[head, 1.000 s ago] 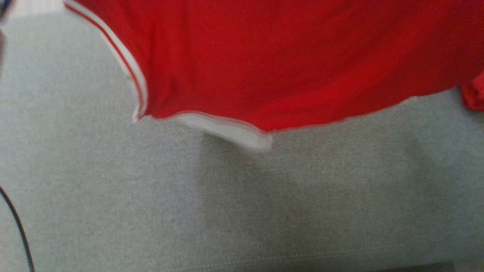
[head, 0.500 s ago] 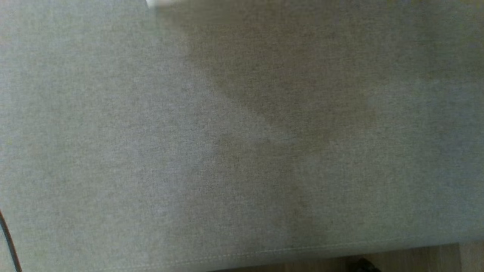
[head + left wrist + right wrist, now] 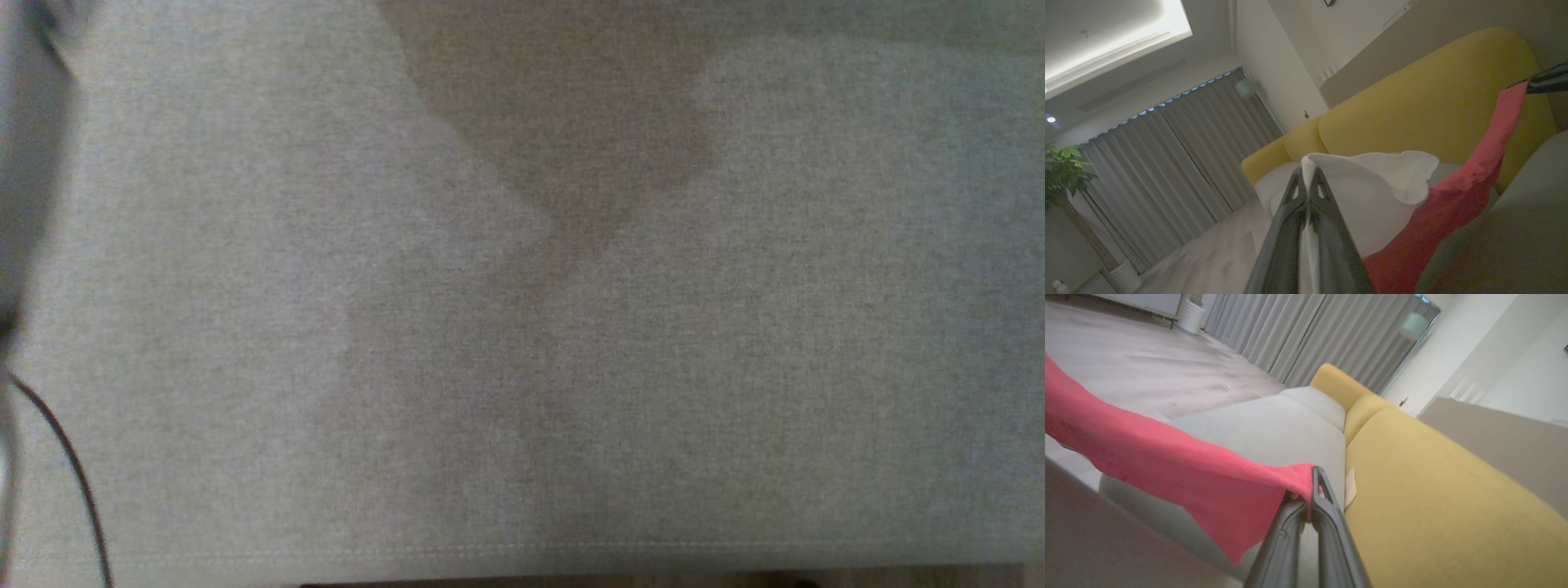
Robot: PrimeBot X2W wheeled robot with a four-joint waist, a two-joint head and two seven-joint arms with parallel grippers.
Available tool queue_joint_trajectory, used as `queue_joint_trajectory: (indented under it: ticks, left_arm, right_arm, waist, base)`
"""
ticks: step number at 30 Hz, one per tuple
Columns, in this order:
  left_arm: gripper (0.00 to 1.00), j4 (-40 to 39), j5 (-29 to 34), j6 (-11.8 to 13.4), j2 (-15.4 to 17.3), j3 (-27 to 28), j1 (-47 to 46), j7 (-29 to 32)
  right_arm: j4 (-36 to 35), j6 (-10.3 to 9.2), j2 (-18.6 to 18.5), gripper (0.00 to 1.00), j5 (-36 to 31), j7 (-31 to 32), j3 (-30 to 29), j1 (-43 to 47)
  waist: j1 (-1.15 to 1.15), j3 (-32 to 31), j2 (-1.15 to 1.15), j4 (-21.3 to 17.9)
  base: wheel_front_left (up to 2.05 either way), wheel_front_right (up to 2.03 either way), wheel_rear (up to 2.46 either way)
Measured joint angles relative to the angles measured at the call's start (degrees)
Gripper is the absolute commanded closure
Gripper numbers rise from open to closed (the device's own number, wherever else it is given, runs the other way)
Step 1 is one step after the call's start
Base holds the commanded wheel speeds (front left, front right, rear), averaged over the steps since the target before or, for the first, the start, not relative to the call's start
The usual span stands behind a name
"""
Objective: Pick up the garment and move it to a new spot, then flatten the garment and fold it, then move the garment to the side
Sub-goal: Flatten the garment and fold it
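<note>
The garment (image 3: 1453,196) is red with a white trim (image 3: 1372,183) and hangs stretched in the air between my two grippers, above a grey sofa seat. In the left wrist view my left gripper (image 3: 1307,173) is shut on the white trim. From there the red cloth runs up to my right gripper (image 3: 1545,81) at the upper right. In the right wrist view my right gripper (image 3: 1316,473) is shut on a red corner of the garment (image 3: 1147,453), which sags away to the left.
The grey seat cushion (image 3: 735,327) lies below me in the head view, with a shadow on its upper middle. A dark cable (image 3: 73,474) hangs at the left edge. The yellow sofa back (image 3: 1433,498) runs behind the seat; wooden floor (image 3: 1147,355) and curtains lie beyond.
A second ago the red garment crossed the top of the head view; it has since gone up out of that picture. The view itself has also shifted over the cushion.
</note>
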Motion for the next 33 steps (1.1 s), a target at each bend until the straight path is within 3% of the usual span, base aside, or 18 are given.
queue_joint_trajectory:
  ticks: [7,13,25,33]
  left_arm:
    - [1.0,-8.9,-2.8,1.47,0.74,0.88,28.17,0.02]
    - [1.0,-14.32,-1.31,2.3,2.11,1.52,45.38,0.03]
    - [1.0,-17.06,0.36,4.21,2.94,2.32,63.82,0.09]
    - [1.0,-20.38,0.47,5.64,3.02,2.59,74.02,0.09]
  right_arm:
    - [-0.54,0.0,-0.46,1.0,3.37,-1.69,1.3,18.33]
    - [-4.08,0.0,-0.55,1.0,5.41,-2.72,-2.14,32.02]
    - [-12.88,0.0,-0.05,1.0,3.19,-3.18,-12.5,51.92]
    - [-28.37,0.0,2.81,1.0,-0.49,1.69,-23.04,70.48]
  waist:
    - [0.0,-3.83,0.0,0.61]
    - [0.0,-7.94,0.0,0.07]
    - [-0.01,-15.99,0.0,-0.19]
    - [-0.01,-19.09,0.01,0.44]
  base:
    - [0.0,0.0,0.0]
    - [0.0,0.0,0.0]
    - [0.0,0.0,0.0]
    - [0.0,0.0,0.0]
